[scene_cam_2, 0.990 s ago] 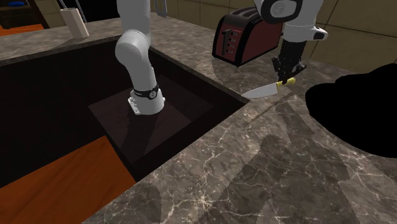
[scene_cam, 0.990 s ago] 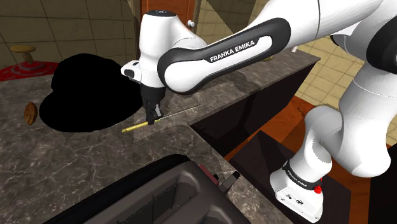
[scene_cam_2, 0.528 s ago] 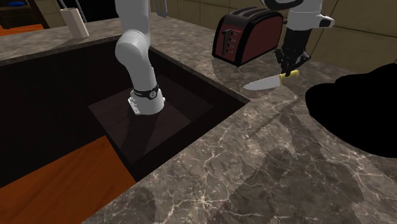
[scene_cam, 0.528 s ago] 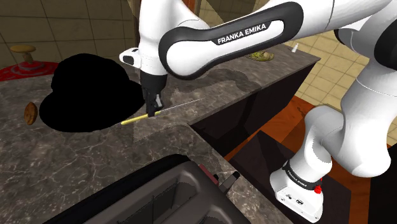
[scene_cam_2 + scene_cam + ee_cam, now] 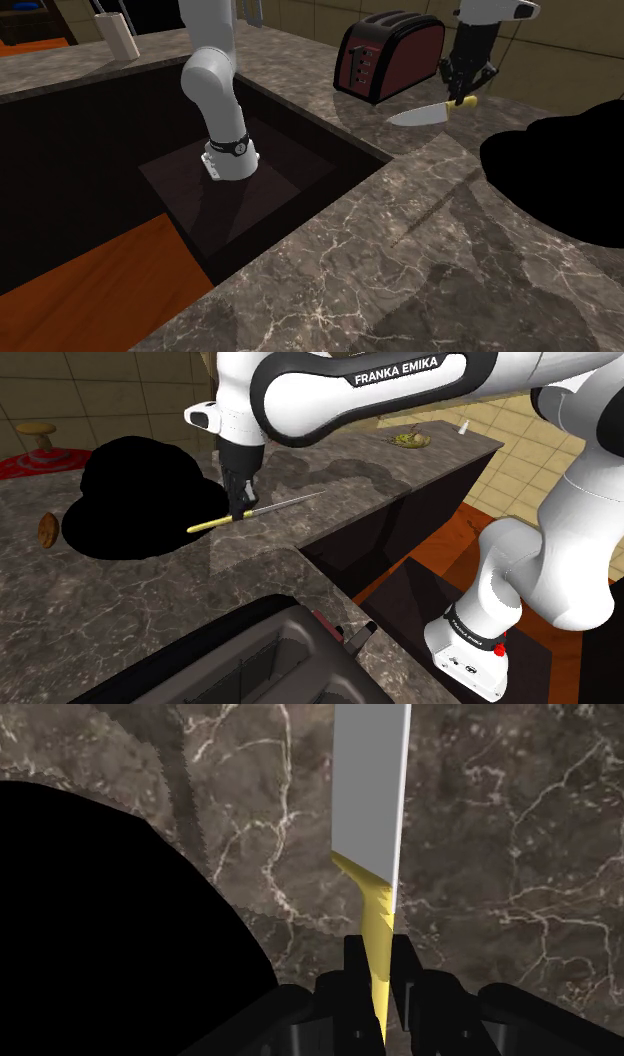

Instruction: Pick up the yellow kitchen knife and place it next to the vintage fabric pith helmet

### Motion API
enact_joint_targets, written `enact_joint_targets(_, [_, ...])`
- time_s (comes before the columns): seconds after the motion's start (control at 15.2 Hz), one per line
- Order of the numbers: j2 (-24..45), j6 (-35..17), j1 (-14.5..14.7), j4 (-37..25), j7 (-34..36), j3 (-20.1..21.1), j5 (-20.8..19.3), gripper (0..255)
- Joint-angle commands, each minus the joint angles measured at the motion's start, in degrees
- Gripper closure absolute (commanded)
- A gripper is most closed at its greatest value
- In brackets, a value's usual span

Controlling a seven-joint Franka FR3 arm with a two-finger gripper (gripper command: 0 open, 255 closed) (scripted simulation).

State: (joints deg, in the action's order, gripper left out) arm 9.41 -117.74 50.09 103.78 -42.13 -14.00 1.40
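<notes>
— Dark veined stone counter (image 5: 140,602), cut away around a sunken pit. Nearest, at the front edge: a toaster (image 5: 240,662).
— Beyond it?
— Bare stone. Then, above it, the gripper (image 5: 238,514), clenched on the yellow handle of the kitchen knife (image 5: 262,509). Held clear of the stone, blade toward the pit edge.
— Helmet?
— Flat black helmet (image 5: 130,492), near the handle end. Far corner: a bowl (image 5: 410,440).
</notes>
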Motion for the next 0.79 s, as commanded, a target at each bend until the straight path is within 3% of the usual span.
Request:
enact_joint_targets(0.0, [-0.5,1.5,0.1,-1.0,0.1,0.0,-0.1,255])
enact_joint_targets(0.73, [-1.5,9.7,0.1,-8.2,0.2,-0.1,-0.4,255])
